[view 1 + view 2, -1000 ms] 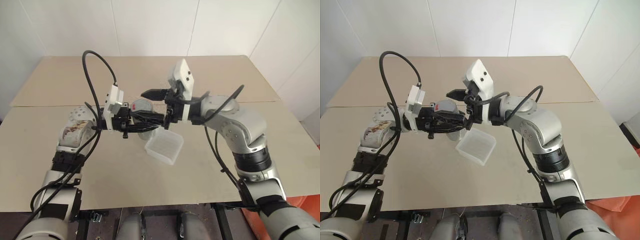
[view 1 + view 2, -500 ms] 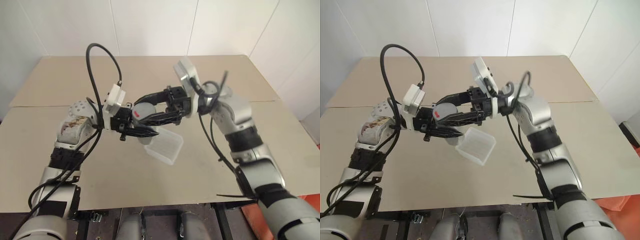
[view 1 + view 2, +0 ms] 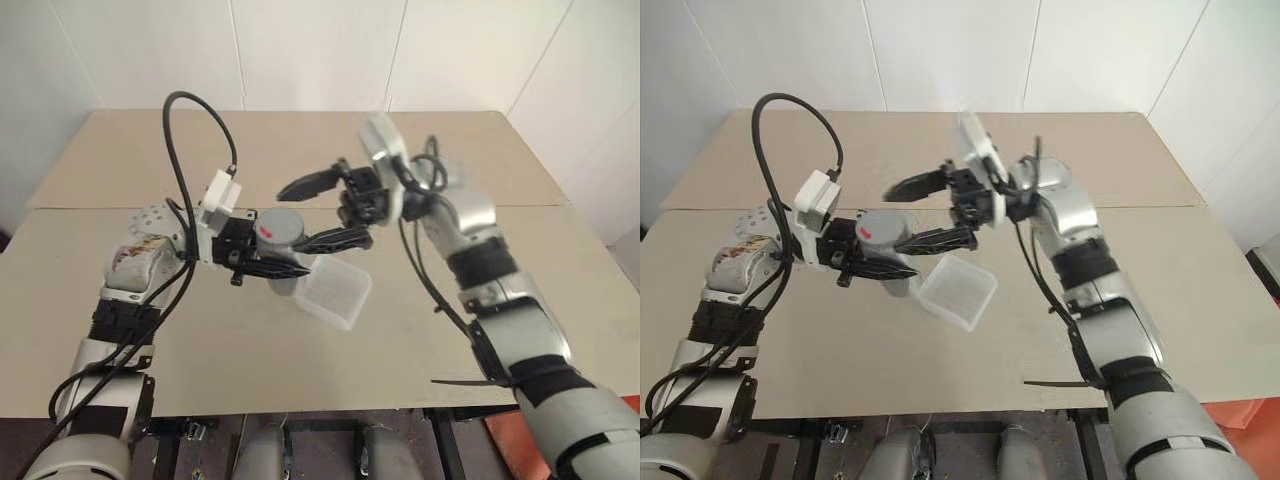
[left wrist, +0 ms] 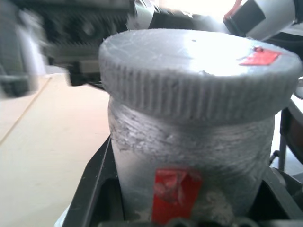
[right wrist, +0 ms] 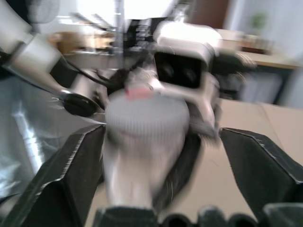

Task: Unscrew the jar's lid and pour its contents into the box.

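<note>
The left end effector (image 3: pixel 285 262) is closed on the jar (image 3: pixel 283 245), holding it above the table (image 3: pixel 200 330) with the fingers reaching in from the robot's left. The jar stands roughly upright in the grip, its red label patch (image 4: pixel 174 191) facing the left wrist camera. The lid (image 4: pixel 201 71) sits on the jar's mouth, silver-grey with a ribbed edge and a red mark (image 4: pixel 259 57) on top.

The right end effector (image 3: pixel 322 212) is spread wide and holds nothing. One finger (image 3: pixel 308 184) sits above and behind the lid; the other lies beside it on the near right. Both appear clear of the lid, though the right wrist view is too blurred to confirm.

The box (image 3: pixel 334 294) rests on the table, just right of and below the jar, tilted off square. The contents cannot be made out through the jar wall.
</note>
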Controlling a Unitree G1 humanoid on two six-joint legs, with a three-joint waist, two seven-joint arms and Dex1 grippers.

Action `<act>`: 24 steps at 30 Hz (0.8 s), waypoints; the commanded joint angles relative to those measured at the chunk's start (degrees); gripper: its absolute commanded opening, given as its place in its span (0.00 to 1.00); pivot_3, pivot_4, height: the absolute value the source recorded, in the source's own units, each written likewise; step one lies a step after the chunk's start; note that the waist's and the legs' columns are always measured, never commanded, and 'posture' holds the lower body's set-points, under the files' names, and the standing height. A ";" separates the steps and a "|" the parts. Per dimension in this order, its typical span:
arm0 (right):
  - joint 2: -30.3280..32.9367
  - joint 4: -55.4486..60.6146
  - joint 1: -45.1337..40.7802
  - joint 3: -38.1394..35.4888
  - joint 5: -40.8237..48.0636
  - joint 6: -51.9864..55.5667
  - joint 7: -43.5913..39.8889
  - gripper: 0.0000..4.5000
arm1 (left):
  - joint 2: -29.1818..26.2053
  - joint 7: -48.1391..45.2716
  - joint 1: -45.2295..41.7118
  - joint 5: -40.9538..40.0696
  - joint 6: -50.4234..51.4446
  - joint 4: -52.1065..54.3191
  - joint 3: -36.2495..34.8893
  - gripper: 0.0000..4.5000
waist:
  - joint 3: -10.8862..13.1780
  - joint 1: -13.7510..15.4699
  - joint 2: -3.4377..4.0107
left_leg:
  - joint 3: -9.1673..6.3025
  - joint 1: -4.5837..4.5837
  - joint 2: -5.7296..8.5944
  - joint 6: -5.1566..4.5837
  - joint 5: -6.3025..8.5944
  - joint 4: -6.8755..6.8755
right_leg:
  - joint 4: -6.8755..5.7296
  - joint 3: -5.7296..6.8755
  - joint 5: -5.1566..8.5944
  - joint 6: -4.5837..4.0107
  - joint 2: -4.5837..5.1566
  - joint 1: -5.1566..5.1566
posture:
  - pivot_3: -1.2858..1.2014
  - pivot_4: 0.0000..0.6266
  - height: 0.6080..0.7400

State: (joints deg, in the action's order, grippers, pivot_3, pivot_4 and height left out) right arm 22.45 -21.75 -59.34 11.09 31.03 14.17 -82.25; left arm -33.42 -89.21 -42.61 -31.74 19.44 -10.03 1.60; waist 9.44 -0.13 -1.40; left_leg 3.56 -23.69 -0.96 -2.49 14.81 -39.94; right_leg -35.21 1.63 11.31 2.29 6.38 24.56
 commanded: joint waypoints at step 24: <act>-6.53 36.29 8.31 -0.49 -6.86 28.78 48.17 0.99 | 3.01 6.13 -1.20 3.62 -6.66 -4.23 -1.26 0.43 | 0.00 -0.62 0.00 | -0.02 -0.02 0.01 -0.07 0.03 0.04 | -0.09 -0.03 0.00 0.00 -0.04 0.09 | 0.52 0.24 1.00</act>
State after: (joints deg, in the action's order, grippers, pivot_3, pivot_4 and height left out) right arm 15.37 14.57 -49.64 12.94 25.06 43.64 -35.06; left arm -29.85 -82.29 -43.02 -27.53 13.67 -16.18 1.05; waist 9.44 -0.74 -1.40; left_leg 3.54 -23.71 -0.96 -2.56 14.85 -39.90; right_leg -35.30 1.60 11.31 2.29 6.34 24.65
